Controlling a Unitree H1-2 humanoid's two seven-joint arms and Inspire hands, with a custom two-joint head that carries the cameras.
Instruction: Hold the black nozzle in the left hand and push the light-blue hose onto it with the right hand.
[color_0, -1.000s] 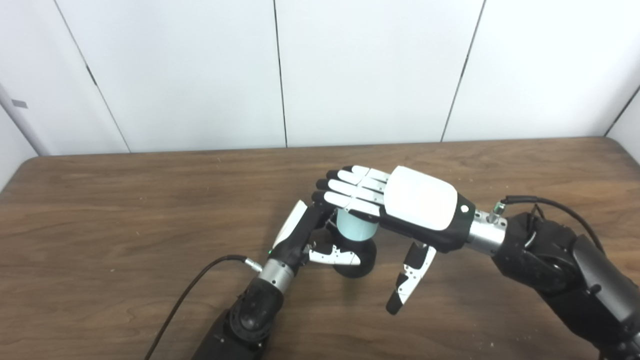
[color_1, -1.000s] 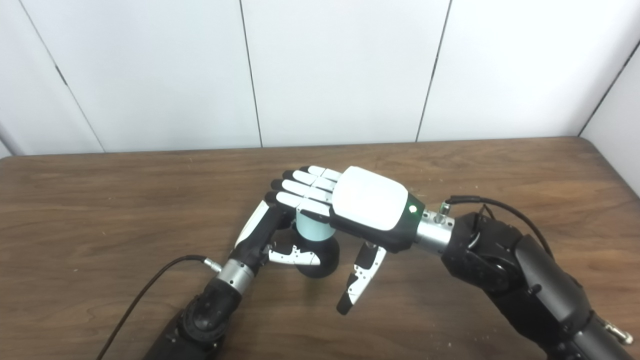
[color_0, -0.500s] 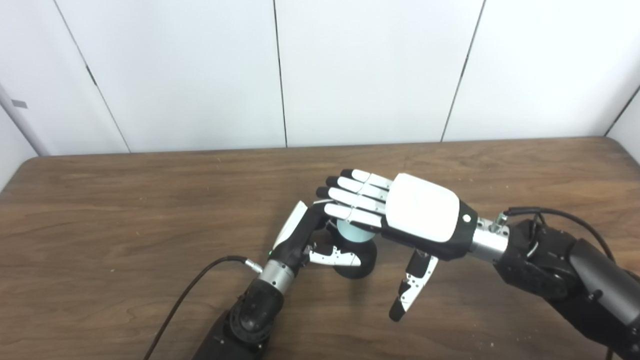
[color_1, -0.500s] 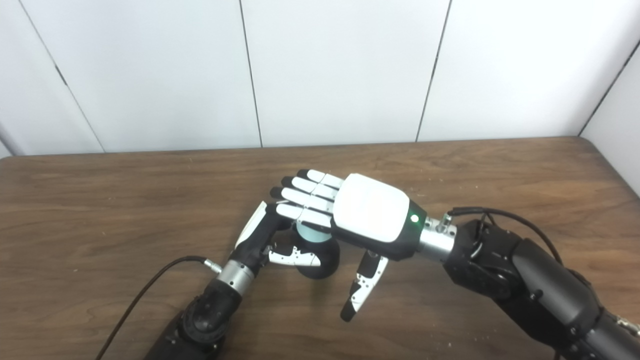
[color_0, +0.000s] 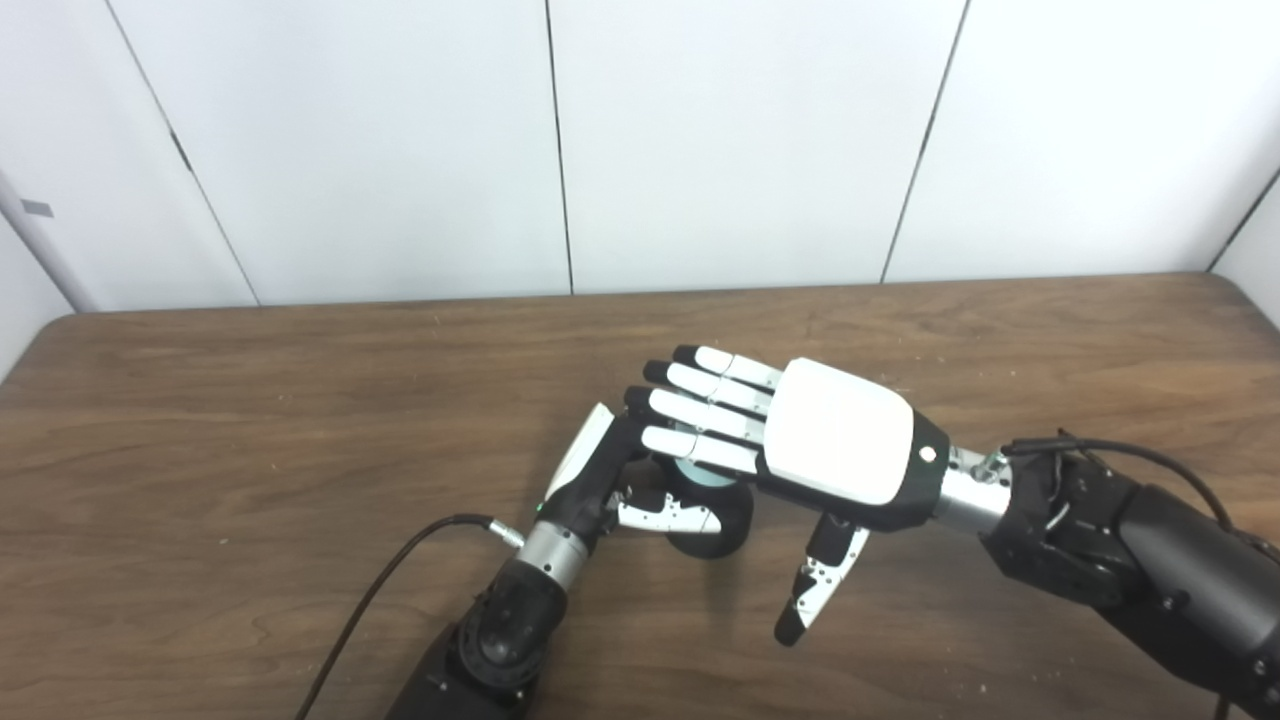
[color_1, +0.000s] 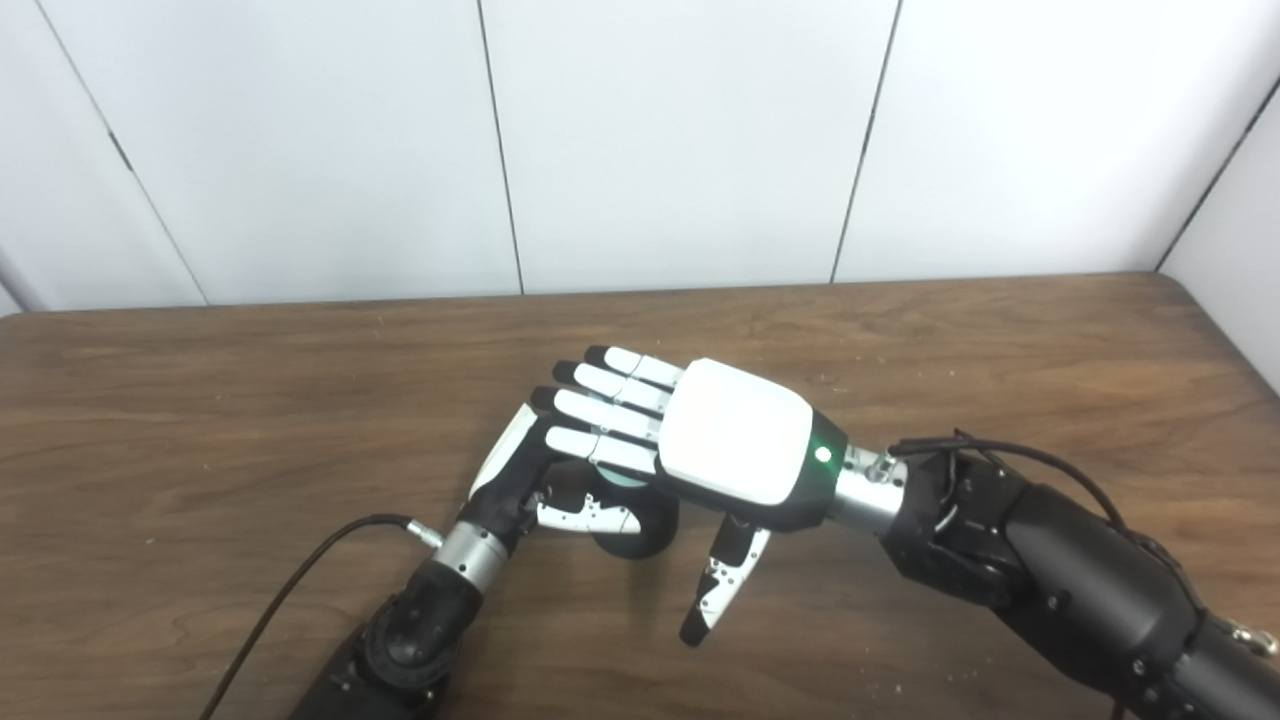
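While the left hand (color_0: 600, 480) wraps its fingers and thumb round the black nozzle (color_0: 718, 520) standing on the table (color_0: 250, 420), the right hand (color_0: 800, 440) lies flat on top of the hose (color_0: 700, 472), fingers straight and pressed together, thumb hanging free below, gripping nothing. To do this push well, I judge the palm should bear straight down along the nozzle's axis, with the left hand holding firm so the nozzle neither tips nor skids. Any sideways lean could cock the hose on its seat. Compared with a second ago, the right hand sits lower and far less light blue shows beneath its fingers; only a thin sliver remains above the black, so the hose seems nearly home
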